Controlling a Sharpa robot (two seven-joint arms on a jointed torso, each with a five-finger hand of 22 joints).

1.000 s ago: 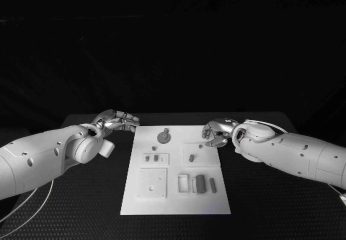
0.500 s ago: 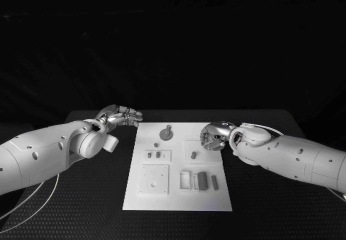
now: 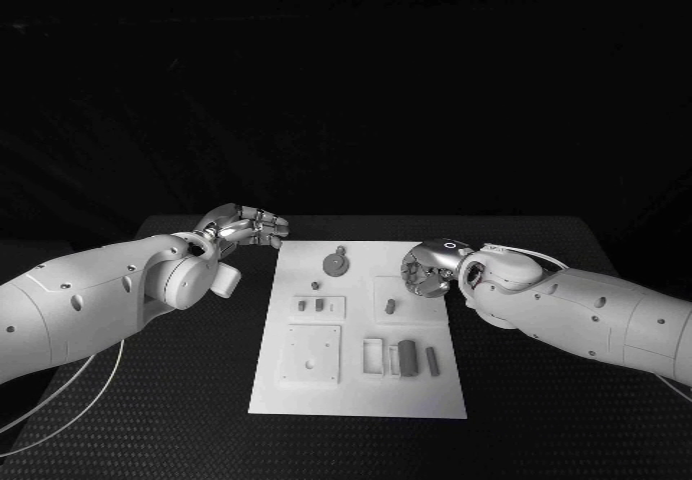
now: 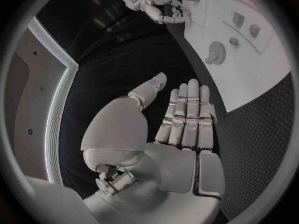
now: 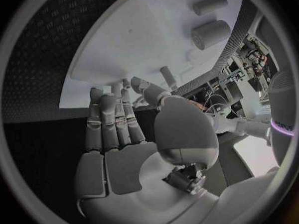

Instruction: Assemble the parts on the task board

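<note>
white task board (image 3: 358,390) lies mid-bench (image 3: 577,420), small grey parts (image 3: 405,356) lying on it. right hand (image 3: 428,270) over its right edge, fingers (image 5: 115,119) curled in towards the thumb, apparently empty. left hand (image 3: 242,228) just off the far-left corner, fingers (image 4: 187,114) together, holding nothing.

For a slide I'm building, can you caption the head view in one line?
Two empty hands, left hand and right hand, flank the white task board with small grey parts.
</note>
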